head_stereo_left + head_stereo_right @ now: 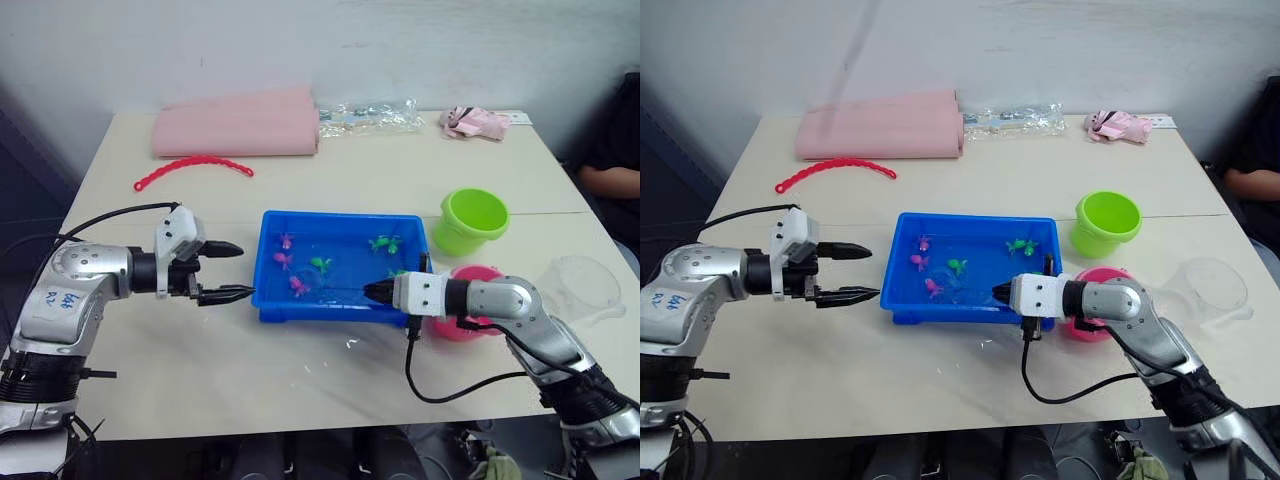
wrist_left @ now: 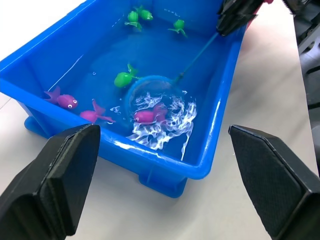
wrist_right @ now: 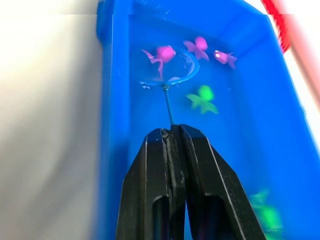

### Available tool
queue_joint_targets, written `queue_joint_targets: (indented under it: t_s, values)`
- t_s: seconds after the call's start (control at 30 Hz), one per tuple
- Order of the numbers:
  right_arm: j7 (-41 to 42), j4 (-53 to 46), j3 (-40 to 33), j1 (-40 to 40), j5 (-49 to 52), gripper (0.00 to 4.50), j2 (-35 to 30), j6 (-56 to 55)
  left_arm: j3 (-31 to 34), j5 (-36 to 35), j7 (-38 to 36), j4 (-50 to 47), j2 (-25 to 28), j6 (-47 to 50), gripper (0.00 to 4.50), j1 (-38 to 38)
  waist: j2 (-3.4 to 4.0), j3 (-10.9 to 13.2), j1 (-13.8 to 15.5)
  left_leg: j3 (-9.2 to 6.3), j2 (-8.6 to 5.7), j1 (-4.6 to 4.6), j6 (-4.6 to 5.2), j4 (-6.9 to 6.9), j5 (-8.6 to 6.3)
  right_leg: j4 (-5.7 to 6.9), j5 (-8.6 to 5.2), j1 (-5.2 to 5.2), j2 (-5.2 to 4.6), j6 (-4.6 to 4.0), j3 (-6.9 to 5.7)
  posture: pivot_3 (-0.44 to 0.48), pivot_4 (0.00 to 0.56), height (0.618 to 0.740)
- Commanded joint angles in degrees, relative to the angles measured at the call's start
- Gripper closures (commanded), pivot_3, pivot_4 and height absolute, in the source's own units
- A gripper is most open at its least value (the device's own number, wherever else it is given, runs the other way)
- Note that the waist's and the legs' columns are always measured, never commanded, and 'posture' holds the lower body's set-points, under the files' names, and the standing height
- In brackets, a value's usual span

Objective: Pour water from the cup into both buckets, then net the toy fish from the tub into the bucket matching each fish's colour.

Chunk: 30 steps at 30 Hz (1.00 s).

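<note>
Beige table (image 1: 300, 370) against a pale wall, a person's arm at the far right edge. Right gripper (image 3: 172, 131) is clamped tight on the thin stick of the net (image 2: 150, 97), reaching over the tub's near right rim. The hoop is in the water under or around a pink fish (image 2: 149, 116), with splashing around it; can't tell if the fish is fully inside the mesh. Blue tub (image 1: 275, 305) sits mid-table with more pink fish (image 2: 64, 100) by the left wall and green fish (image 2: 124, 78) further in. Left gripper (image 1: 228, 271) hovers just beside the tub's left end, fingers spread wide, holding nothing, not touching the rim as far as I can see. Pink bucket (image 1: 478, 275) is right behind the right forearm, green bucket (image 1: 472, 220) beyond it, clear cup (image 1: 580, 285) at far right.

Step looks like netting, pouring apparently done. Next move calls for lifting the hoop level so the pink fish stays in, then swinging back to the pink bucket and tipping.
</note>
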Motion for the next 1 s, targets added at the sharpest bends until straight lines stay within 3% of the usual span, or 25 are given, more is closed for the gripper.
queue_joint_targets:
  t_s: [0.03, 0.27, 0.57, 0.73, 1.0]
  values:
    - [1.07, -7.88, -5.50, 1.91, 11.95, 4.50, 0.11, 16.23, 0.04, -0.52, -0.05, 0.81, -1.20, -1.37, 0.03, -2.25, 0.00, 0.00, 0.01, 0.00, 0.00, 0.00, 0.00, 0.00, 0.00, -0.01, 0.00, 0.00, 0.00, 0.00, 0.00, 0.000, 0.150, 0.738]
    - [-2.37, -18.31, -15.92, 5.41, 25.49, 4.50, -1.92, 34.65, -0.14, -3.97, -1.77, 2.09, -4.74, 0.59, 0.03, -6.01, 0.00, 0.00, 0.26, -0.05, -0.02, -0.02, 0.02, -0.02, -0.01, -0.03, 0.00, 0.00, -0.02, 0.00, -0.04, 0.000, 0.150, 0.738]
    - [-6.18, -29.80, -32.64, 15.61, 35.66, 4.50, -6.98, 45.83, -2.99, -5.01, -4.76, 7.15, -10.01, 0.08, 0.03, -13.39, -0.01, -0.01, 0.88, -0.04, -0.05, -0.02, 0.04, -0.03, -0.02, -0.05, 0.00, 0.02, -0.02, 0.00, -0.04, 0.000, 0.150, 0.738]
    - [-4.65, -36.85, -48.37, 28.43, 39.55, 4.50, -7.66, 47.21, -6.99, -3.92, -7.60, 10.40, -14.42, -2.65, 0.03, -17.92, 0.01, -0.01, 1.78, -0.02, -0.05, -0.01, 0.06, -0.07, -0.04, -0.12, 0.00, 0.03, 0.00, 0.01, -0.04, 0.000, 0.150, 0.738]
    - [-5.51, -41.94, -71.84, 47.44, 44.83, 4.50, -1.35, 47.13, -12.48, -2.65, -11.95, 14.14, -21.69, -5.53, 0.03, -22.56, -0.03, -0.03, 1.84, -0.01, -0.15, -0.02, 0.22, 0.01, -0.07, -0.27, 0.11, 0.15, 0.00, 0.21, 0.09, 0.000, 0.150, 0.738]
